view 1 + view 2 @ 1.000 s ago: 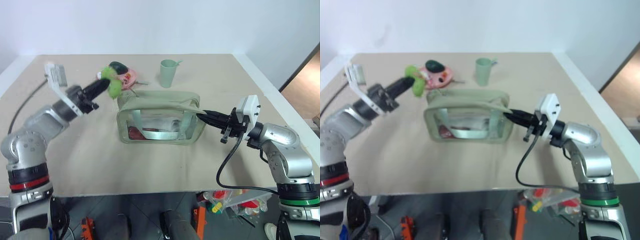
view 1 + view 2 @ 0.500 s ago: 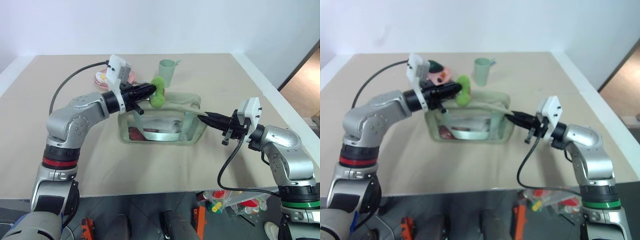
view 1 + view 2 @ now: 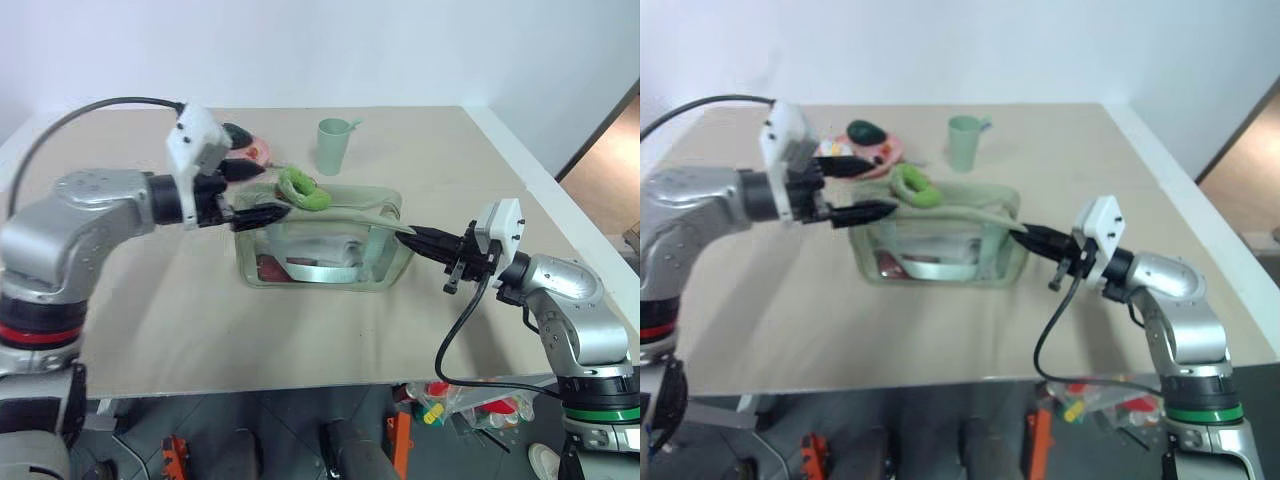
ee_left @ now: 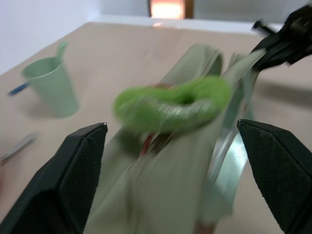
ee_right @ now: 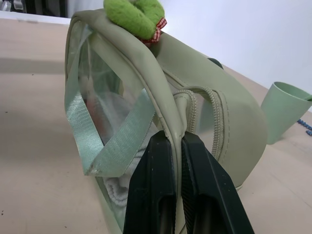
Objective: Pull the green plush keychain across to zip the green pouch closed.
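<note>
Two arms reach in from opposite sides toward the green pouch (image 3: 320, 235), which stands upright near the middle of the tan table (image 3: 200, 310). The left gripper (image 3: 262, 192) comes in roughly level from the robot's left, forearm bent across the table, with its two black fingers (image 4: 83, 170) spread wide and holding nothing. The green plush keychain (image 3: 303, 188) lies on the top of the pouch toward its left end, just beyond those fingertips; in the left wrist view it sits between the spread fingers but clear of both. The right gripper (image 3: 413, 233) points level toward the pouch's right end, elbow out to the robot's right, and its fingers are pinched tight on the pouch's end seam beside the zip, as the right wrist view shows. Behind the pouch stand a pale green cup (image 3: 336, 146) and a pink plate (image 3: 255, 152) with a dark green toy (image 3: 237, 133) on it.
</note>
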